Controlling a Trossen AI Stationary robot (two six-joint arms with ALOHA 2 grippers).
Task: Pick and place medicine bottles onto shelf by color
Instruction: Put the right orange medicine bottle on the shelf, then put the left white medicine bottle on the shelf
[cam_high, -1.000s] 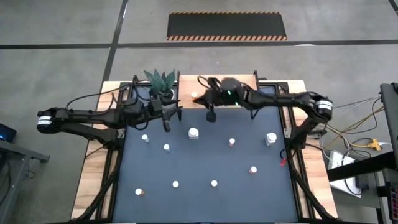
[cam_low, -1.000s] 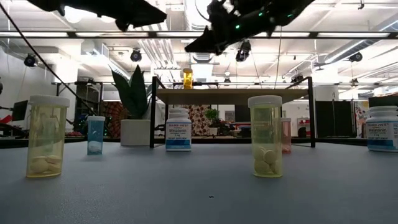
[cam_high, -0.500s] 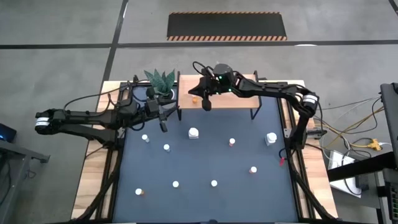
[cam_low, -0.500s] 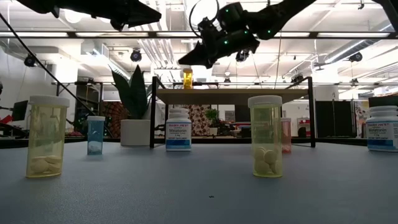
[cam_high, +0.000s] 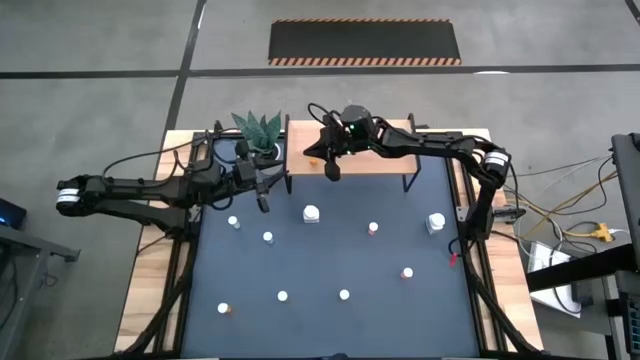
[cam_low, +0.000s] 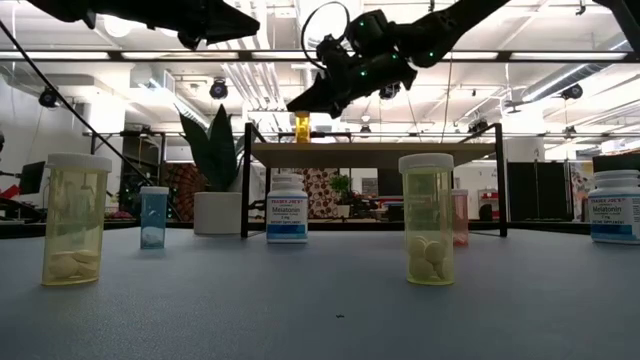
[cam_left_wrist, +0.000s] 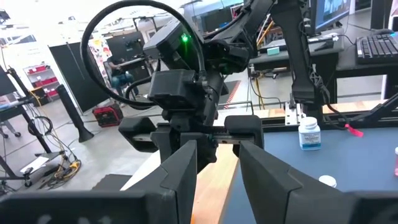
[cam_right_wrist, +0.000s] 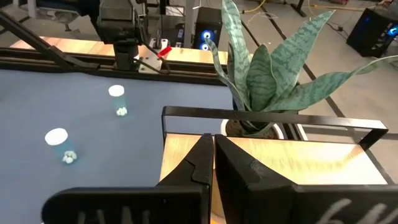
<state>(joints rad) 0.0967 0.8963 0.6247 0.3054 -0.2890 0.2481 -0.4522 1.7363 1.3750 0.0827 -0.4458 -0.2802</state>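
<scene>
The shelf (cam_high: 370, 165) stands at the table's far edge; one orange medicine bottle (cam_high: 313, 157) stands on its left part. Several more medicine bottles stand on the dark blue tabletop, among them a larger white one (cam_high: 311, 214), a red one (cam_high: 373, 228) and another white one (cam_high: 436, 222). My right gripper (cam_high: 333, 172) hangs shut above the shelf's left half, just over the orange bottle (cam_low: 301, 126), with nothing in it. My left gripper (cam_high: 265, 200) hovers open and level left of the shelf, above the table, with nothing between its fingers (cam_left_wrist: 186, 168).
A potted plant (cam_high: 260, 135) stands just left of the shelf, close to both grippers. The shelf's black legs (cam_low: 246, 180) rise from the table. Bottles are scattered over the middle and near part of the tabletop (cam_high: 330, 260), with open room between them.
My right gripper has gone toward the table's far edge and a little to the left, still above the shelf's left part, sinking slightly and staying shut. The orange bottle on the shelf has not moved.
</scene>
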